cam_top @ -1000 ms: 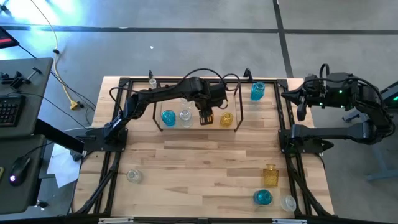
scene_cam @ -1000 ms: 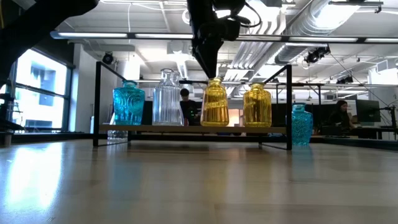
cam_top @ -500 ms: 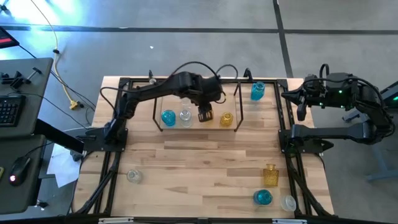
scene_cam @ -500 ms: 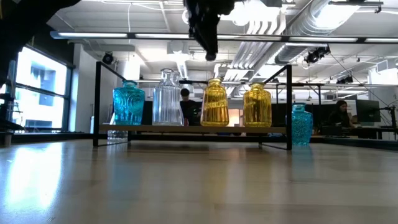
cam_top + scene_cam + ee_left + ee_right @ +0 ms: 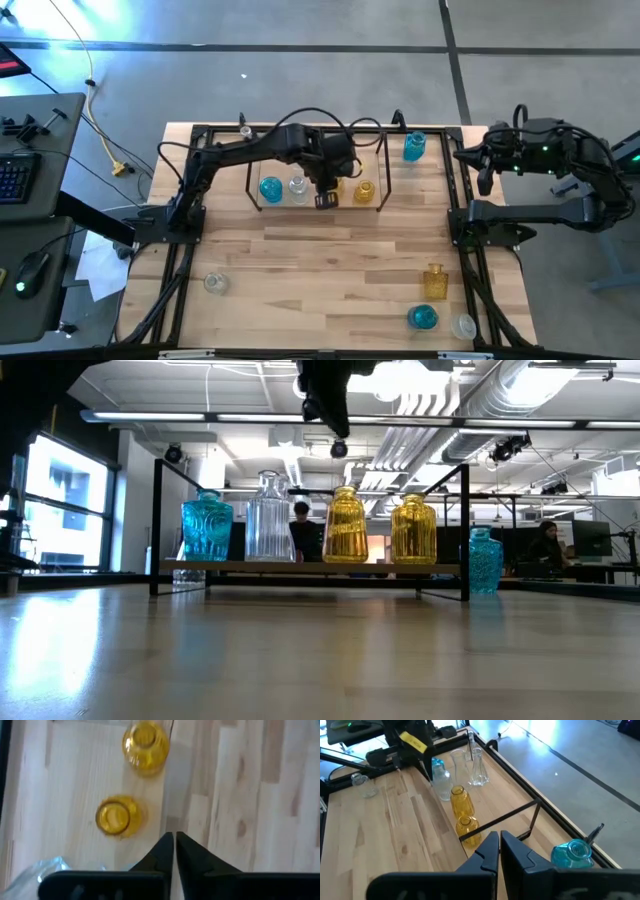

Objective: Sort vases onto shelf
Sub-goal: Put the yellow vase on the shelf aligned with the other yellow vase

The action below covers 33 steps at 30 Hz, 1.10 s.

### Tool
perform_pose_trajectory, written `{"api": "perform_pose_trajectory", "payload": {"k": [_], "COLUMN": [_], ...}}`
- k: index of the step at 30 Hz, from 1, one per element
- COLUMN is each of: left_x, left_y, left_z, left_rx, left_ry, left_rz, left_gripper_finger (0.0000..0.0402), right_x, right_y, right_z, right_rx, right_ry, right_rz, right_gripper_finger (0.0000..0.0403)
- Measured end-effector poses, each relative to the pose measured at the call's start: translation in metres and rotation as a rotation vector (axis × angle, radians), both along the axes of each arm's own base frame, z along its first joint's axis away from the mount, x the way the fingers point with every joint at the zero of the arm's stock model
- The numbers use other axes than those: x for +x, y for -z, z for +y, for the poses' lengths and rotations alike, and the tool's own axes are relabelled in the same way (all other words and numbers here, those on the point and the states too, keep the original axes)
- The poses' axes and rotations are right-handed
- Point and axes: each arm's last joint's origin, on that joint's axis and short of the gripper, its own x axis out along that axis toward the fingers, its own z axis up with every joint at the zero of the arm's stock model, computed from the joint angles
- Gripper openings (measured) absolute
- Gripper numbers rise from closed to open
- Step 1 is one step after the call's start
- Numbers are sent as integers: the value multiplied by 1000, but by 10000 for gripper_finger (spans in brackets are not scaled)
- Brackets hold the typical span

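The shelf (image 5: 385, 170) stands at the table's far middle. On its floor (image 5: 310, 567) stand, from left to right, a blue vase (image 5: 207, 528), a clear vase (image 5: 270, 520) and two amber vases (image 5: 346, 525) (image 5: 413, 530), each on its base. My left gripper (image 5: 327, 200) is shut and empty. It hangs well above the shelf's near edge (image 5: 330, 410), and both amber vases (image 5: 117, 816) (image 5: 145, 740) show below it. My right gripper (image 5: 499, 837) is shut and empty, parked off the table's right edge (image 5: 480, 165).
Another blue vase (image 5: 414, 147) stands right of the shelf, and a clear bottle (image 5: 244, 130) at the far left. Near the front stand a clear vase (image 5: 215, 284), a square amber vase (image 5: 434, 281), a blue vase (image 5: 422, 317) and a clear vase (image 5: 463, 326). A black frame (image 5: 462, 200) edges the table.
My left gripper has risen from the mouth of the left amber vase to well above the shelf and has shifted a little toward the table's near edge. The amber vase stays upright on the shelf.
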Motion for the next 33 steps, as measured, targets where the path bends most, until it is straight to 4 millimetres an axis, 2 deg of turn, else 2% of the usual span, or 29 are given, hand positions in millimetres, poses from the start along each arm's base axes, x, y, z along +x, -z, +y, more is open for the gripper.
{"api": "perform_pose_trajectory", "payload": {"k": [15, 33], "left_x": [0, 2], "left_y": [40, 54], "left_z": [6, 45], "left_rx": [-16, 22], "left_ry": [-44, -184], "left_rz": [135, 147], "left_gripper_finger": [0, 0], "right_x": [-3, -4], "right_y": [4, 5], "right_z": [1, 1], "right_rx": [19, 32], "right_ry": [0, -10], "right_rz": [49, 58], "right_gripper_finger": [0, 0]}}
